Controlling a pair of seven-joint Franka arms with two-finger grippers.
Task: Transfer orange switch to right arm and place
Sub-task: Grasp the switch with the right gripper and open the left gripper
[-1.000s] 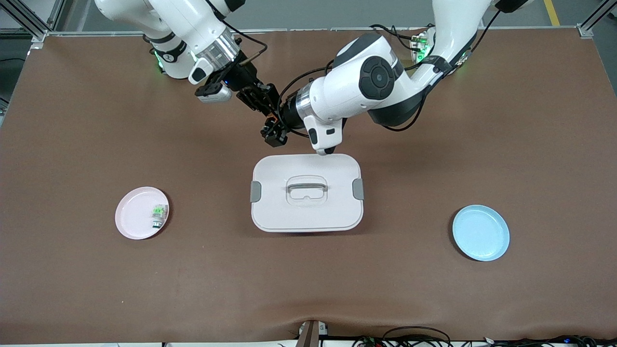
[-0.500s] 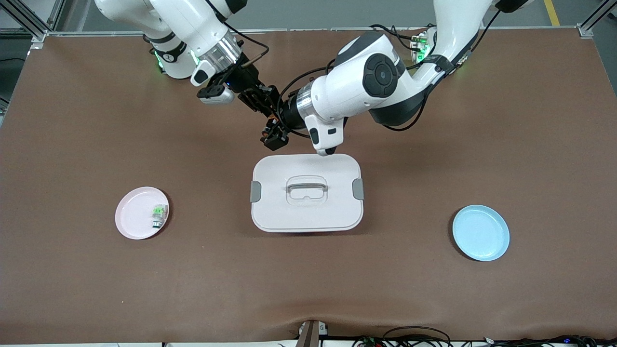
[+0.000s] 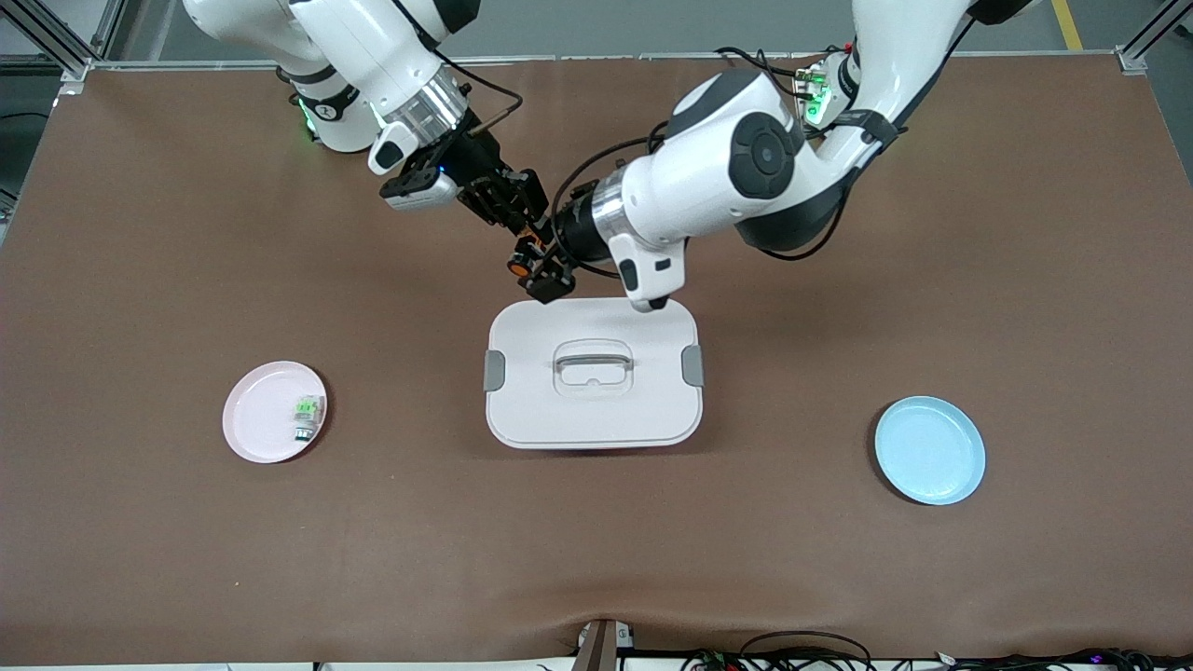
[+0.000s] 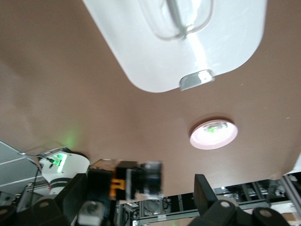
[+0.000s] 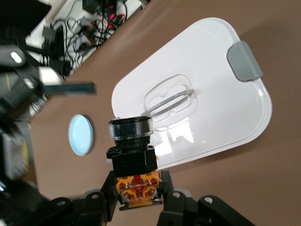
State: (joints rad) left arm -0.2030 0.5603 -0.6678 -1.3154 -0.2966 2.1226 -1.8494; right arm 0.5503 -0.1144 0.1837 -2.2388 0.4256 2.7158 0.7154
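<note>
The orange switch [image 3: 515, 266] is a small black barrel with an orange base. My right gripper [image 3: 522, 216] is shut on its orange base in the air, over the table beside the white container's edge. In the right wrist view the switch [image 5: 134, 155] sticks out from between the right gripper's [image 5: 138, 188] fingers. My left gripper [image 3: 542, 276] is right beside it. In the left wrist view the left gripper [image 4: 141, 186] has its fingers wide apart, and the blurred switch [image 4: 136, 179] is between them, not pinched.
A white lidded container [image 3: 596, 419] with a handle sits mid-table, just under both grippers. A pink plate [image 3: 256, 424] holding a small green-and-silver part [image 3: 306, 415] lies toward the right arm's end. A blue plate [image 3: 930, 450] lies toward the left arm's end.
The left arm has drawn back a little toward its own end, and its gripper sits lower in the view. The switch's orange end now shows beside it. The right gripper has shifted slightly.
</note>
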